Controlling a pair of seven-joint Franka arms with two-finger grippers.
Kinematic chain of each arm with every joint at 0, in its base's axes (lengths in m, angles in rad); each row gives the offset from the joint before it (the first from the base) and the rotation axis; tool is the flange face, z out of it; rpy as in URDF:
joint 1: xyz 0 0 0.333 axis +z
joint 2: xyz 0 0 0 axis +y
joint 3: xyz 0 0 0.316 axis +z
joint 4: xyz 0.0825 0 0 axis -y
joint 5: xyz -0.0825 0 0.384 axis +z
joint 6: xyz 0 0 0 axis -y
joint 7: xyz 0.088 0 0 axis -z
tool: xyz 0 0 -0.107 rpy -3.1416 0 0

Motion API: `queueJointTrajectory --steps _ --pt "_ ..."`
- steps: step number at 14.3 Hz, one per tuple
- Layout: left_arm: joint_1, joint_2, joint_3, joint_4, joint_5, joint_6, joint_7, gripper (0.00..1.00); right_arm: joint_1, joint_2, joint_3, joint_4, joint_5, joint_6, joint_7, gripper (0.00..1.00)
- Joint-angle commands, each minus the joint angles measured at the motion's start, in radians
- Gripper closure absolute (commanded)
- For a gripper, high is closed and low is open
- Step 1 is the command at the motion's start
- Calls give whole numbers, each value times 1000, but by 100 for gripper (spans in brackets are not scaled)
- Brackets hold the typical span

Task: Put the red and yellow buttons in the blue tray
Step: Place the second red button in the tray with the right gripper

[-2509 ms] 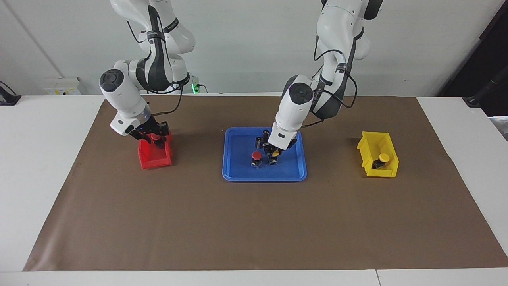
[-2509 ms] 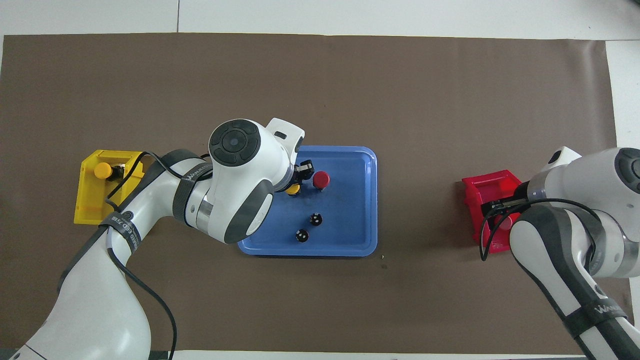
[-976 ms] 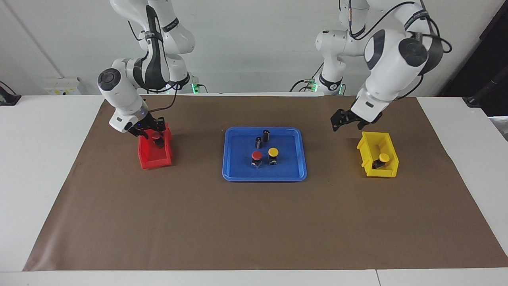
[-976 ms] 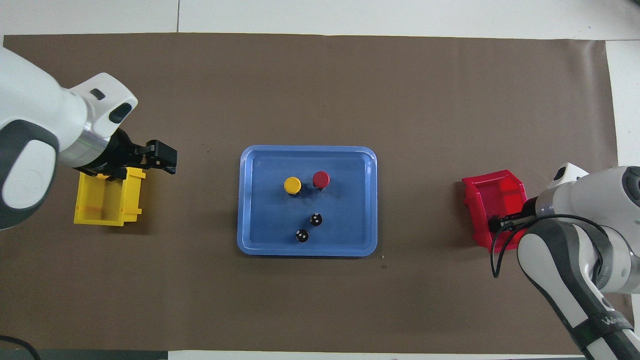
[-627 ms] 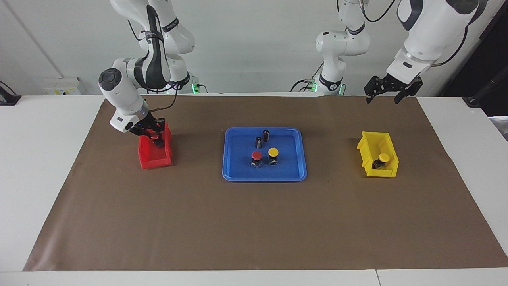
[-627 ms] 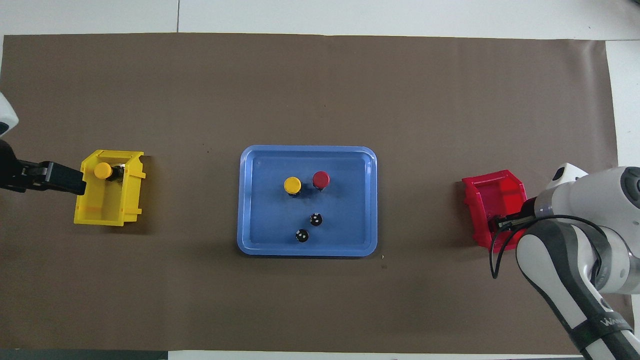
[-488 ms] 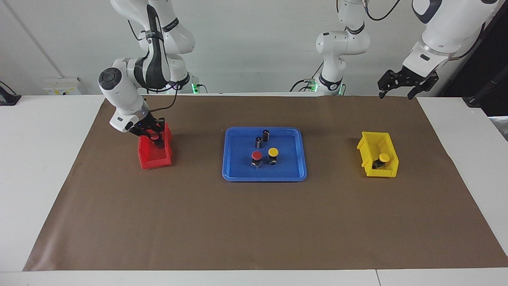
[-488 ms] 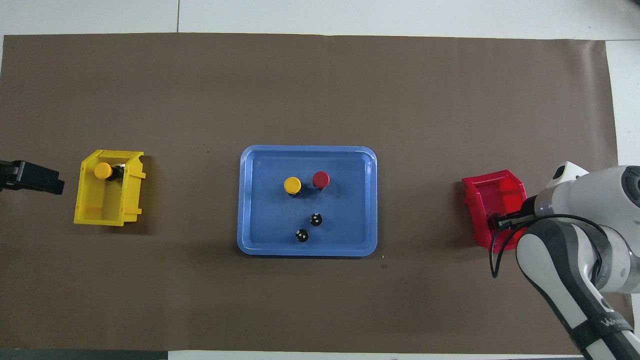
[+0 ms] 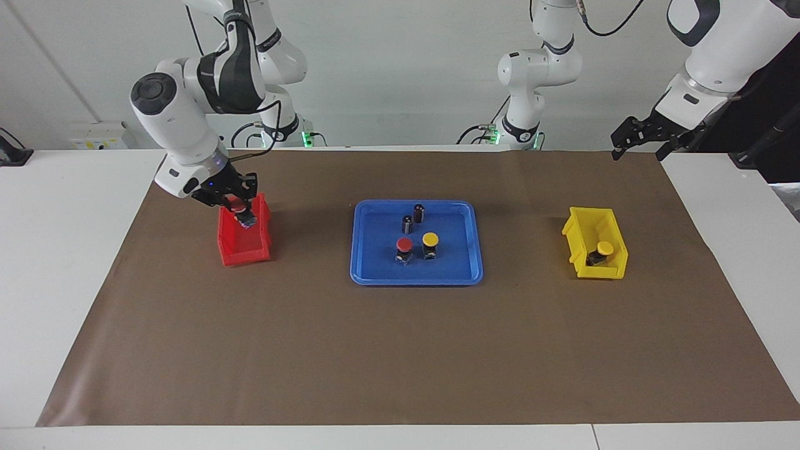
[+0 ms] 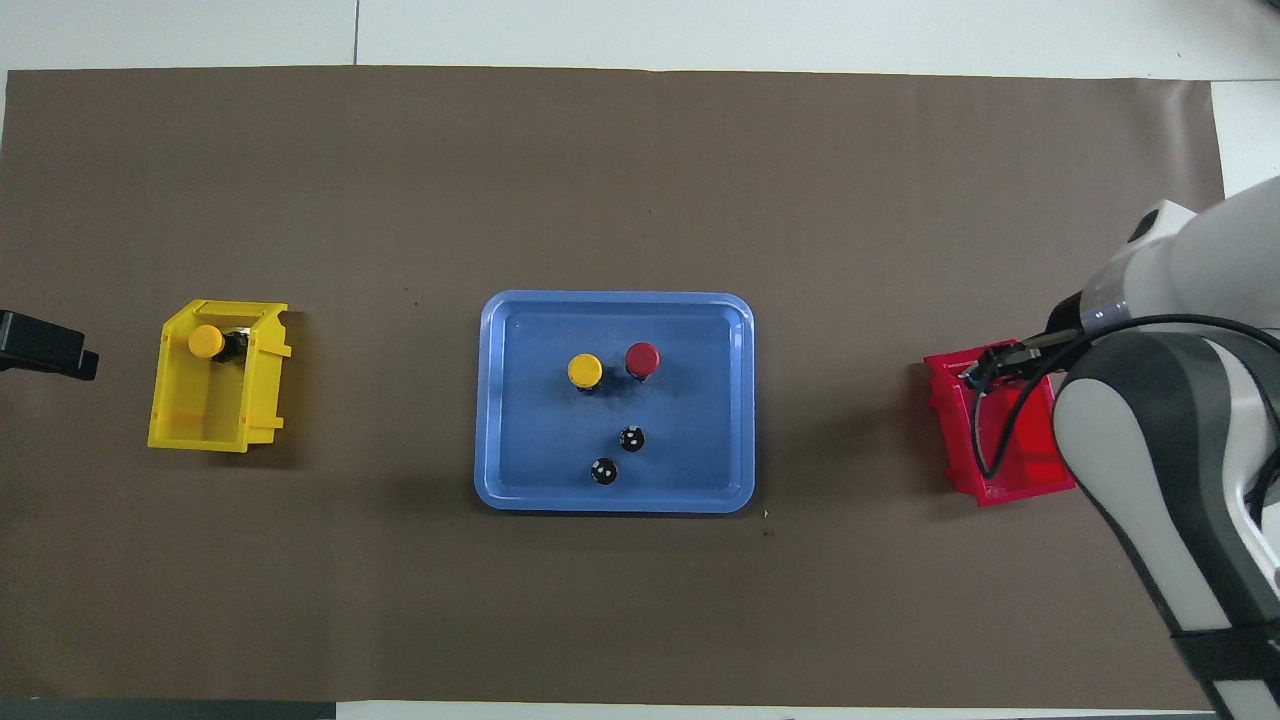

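A: Where do the buttons stand?

B: Two are in the blue tray (image 9: pixel 377 270), which lies in the middle of the brown mat (image 9: pixel 400 350) on the worktop (image 9: pixel 56 250). The red button in the tray (image 9: pixel 404 245) and the yellow button in the tray (image 9: pixel 430 240) stand upright just beside each other. Two dark cylinders (image 9: pixel 414 217) stand in the same tray, nearer to the robots than the buttons.

A: And the other two?

B: One yellow button (image 9: pixel 603 249) lies in the yellow bin (image 9: pixel 609 270) toward the left arm's end of the worktop. The last red button (image 9: pixel 240 209) is in the grasp of the right gripper (image 9: pixel 242 215), over the red bin (image 9: pixel 245 253) toward the right arm's end.

A: So the right gripper's fingers are closed on it?

B: Yes, the fingers are pinched on the red button, which is raised just above the bin's inside; in the overhead view the arm covers part of the bin.

A: What about the left arm?

B: The left gripper (image 9: pixel 644 141) hangs high over the mat's edge at its own end, well apart from the yellow bin. Its fingers are spread wide and hold nothing
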Motion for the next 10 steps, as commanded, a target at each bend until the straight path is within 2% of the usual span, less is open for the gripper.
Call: queueJointTrajectory --steps 1,3,5,8,10 --pt "30 -38 -7 -144 -25 167 1 0 196 109 8 98 -20 90 336 84" --pt "27 12 -8 -155 -25 227 1 0 267 188 10 106 -8 222 451 84" --pt "25 44 -8 -182 -25 302 -3 2 301 230 10 106 -8 278 462 84" --pt "22 96 -8 -271 -27 445 -90 14 315 251 10 81 -8 310 462 84" --pt "28 100 -8 -348 -27 517 -90 21 347 267 10 65 -8 339 464 84"
